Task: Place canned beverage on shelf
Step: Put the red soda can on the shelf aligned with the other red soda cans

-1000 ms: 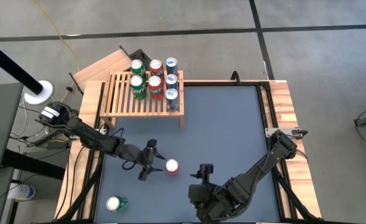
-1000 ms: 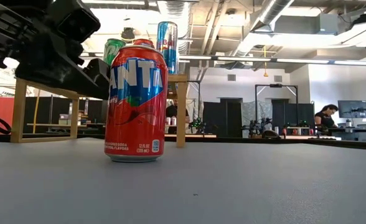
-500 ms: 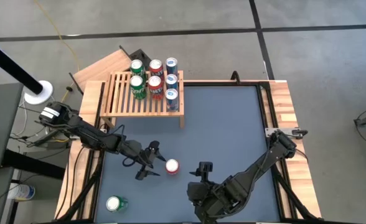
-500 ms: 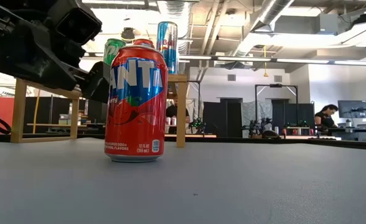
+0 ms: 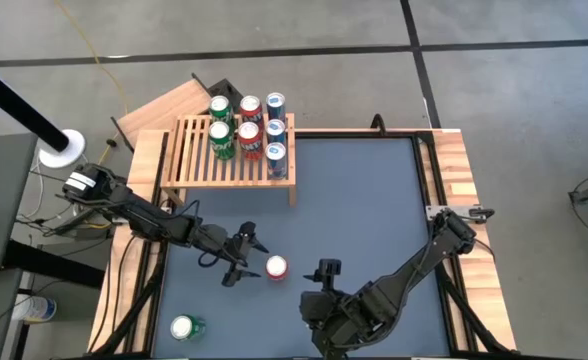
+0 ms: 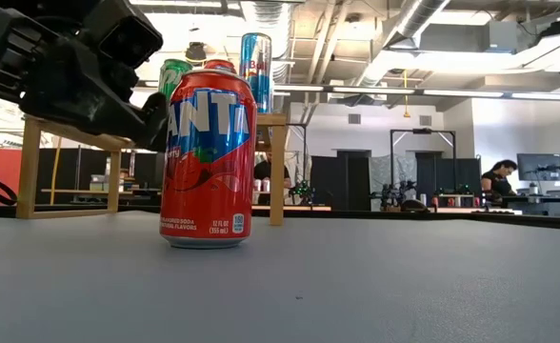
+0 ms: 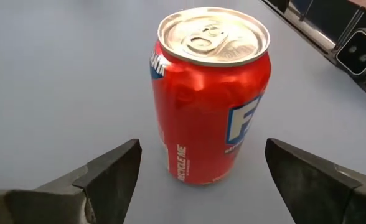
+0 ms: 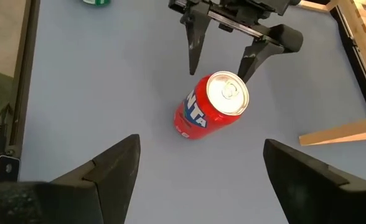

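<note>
Left gripper (image 5: 251,257) fingers (image 7: 111,171) newly spread beside can (image 5: 275,267)

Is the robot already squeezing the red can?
No, the left gripper is open, its fingers standing apart from the red can, which stands on the table.

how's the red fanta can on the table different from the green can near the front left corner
The red Fanta can stands near the table's middle, with the open left tool right beside it; the green can stands alone, far from both tools. The Fanta can's body is red with a blue logo, the other's is green. Both stand upright on the blue tabletop, not yet on the shelf.
</note>
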Controlling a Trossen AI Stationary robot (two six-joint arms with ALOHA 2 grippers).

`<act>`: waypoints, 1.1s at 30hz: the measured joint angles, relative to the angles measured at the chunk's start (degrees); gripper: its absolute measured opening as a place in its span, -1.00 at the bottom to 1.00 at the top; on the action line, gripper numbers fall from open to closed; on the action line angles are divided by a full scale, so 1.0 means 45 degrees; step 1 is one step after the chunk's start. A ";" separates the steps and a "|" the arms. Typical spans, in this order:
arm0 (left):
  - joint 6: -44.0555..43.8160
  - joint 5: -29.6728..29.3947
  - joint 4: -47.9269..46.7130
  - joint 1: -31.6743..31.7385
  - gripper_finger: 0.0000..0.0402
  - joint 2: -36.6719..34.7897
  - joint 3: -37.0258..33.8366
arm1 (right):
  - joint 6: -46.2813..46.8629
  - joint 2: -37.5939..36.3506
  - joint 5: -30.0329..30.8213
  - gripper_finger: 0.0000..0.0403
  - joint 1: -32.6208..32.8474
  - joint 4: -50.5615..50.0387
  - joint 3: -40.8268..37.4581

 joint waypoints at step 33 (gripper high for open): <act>0.0747 -0.0058 -0.0118 -0.0180 0.65 0.0759 0.2001 | 0.0241 0.0000 -0.0068 0.63 0.0076 0.0078 0.0000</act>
